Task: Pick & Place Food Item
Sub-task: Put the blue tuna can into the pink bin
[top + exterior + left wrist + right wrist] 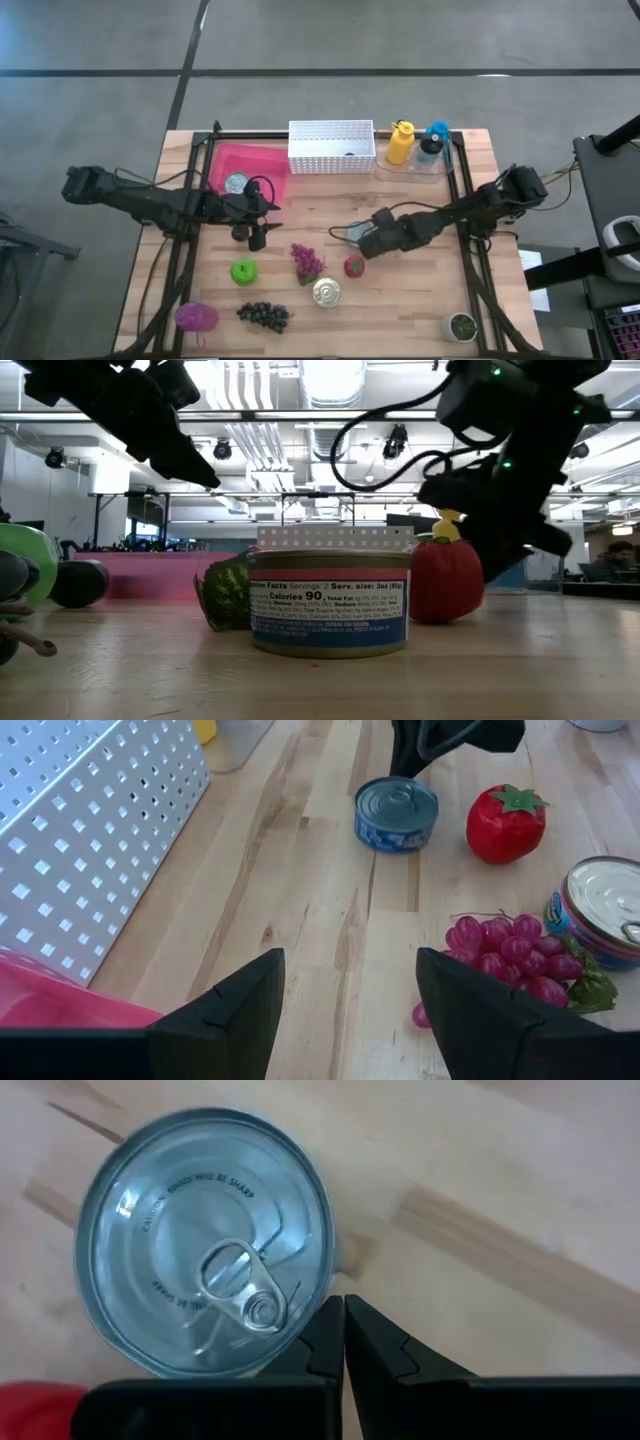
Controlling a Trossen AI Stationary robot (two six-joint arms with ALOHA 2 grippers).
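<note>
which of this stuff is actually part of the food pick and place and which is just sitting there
Job, likely: right hand, shut beside the blue can; left hand, open, by the pink bin; strawberry, red grapes, green apple.
Lying about: yellow bottle, blue bottle, small pot.

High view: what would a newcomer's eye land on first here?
Two dark arms reach in over a wooden table strewn with food. The right pincer is shut, empty, just beside a blue can near the table's middle. The left pincer is open, empty, next to the pink bin, and fruit lies along the near side, among it a green apple and a red strawberry.
</note>
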